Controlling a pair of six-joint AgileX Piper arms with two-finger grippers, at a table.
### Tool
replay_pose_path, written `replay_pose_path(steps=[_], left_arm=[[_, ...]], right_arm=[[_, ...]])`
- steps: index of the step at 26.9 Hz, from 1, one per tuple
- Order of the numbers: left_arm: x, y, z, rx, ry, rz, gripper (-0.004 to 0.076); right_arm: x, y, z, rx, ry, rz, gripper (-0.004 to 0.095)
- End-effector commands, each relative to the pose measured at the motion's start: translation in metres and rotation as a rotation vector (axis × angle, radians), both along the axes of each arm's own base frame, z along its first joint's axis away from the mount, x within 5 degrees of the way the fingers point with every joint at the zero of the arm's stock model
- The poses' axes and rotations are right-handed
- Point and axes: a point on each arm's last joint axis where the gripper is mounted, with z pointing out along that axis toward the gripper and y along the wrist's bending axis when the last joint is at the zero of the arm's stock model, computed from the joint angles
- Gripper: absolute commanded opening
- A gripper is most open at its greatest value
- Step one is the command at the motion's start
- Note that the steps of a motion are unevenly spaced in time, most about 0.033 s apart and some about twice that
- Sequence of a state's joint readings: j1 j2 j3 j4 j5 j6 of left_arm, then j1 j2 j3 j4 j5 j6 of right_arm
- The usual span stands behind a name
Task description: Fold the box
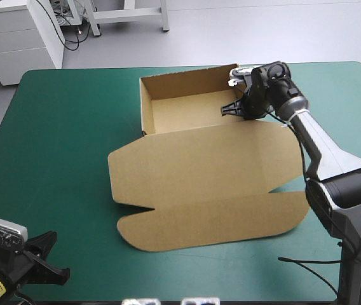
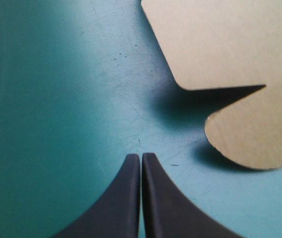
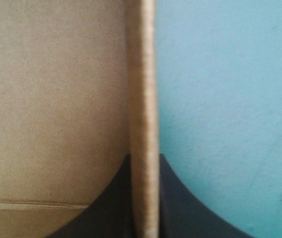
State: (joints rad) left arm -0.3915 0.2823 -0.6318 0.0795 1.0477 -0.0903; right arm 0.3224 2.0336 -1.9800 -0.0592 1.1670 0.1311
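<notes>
If tugged sideways from here, likely to spring the tucked right wall [image 3: 143,99] of the brown box [image 1: 187,108] loose, or to drag the whole light, unpinned tray across the bench [image 1: 53,127]. Could also crease the thin board where pinched.

At the right end effector [image 1: 234,107]: all but closed, clamped on that wall near the tray's near right corner, one finger inside, one outside.

At the left end effector [image 2: 141,163]: fully closed, holding nothing, over bare teal-green cover near the bench's near left corner, close to the lid's [image 1: 206,190] rounded flaps.

Box mid-bench, tray toward the far edge, lid flat toward the near edge.
</notes>
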Motion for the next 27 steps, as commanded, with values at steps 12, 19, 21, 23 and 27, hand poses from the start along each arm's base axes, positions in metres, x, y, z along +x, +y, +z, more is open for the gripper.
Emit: replay_pose_path(steps=[12, 19, 21, 23, 27], left_arm=[[0.002, -0.001, 0.008, -0.019, -0.038, 0.0, -0.0008], [0.002, -0.001, 0.008, -0.016, -0.038, 0.001, -0.0008], [0.002, -0.001, 0.008, -0.013, -0.036, -0.001, -0.0008], [0.002, -0.001, 0.008, -0.013, -0.036, -0.001, -0.0008], [0.001, 0.0, 0.007, -0.004, -0.028, 0.003, -0.0008]], right_arm=[[-0.018, -0.173, 0.145, -0.091, -0.388, -0.319, -0.0019], [-0.019, -0.263, 0.124, -0.129, -0.329, -0.529, -0.0019], [-0.018, -0.282, 0.113, -0.112, -0.304, -0.566, -0.0019], [-0.011, -0.304, 0.09, -0.065, -0.249, -0.605, -0.0019], [-0.003, -0.331, 0.019, -0.134, -0.028, -0.636, -0.0017]])
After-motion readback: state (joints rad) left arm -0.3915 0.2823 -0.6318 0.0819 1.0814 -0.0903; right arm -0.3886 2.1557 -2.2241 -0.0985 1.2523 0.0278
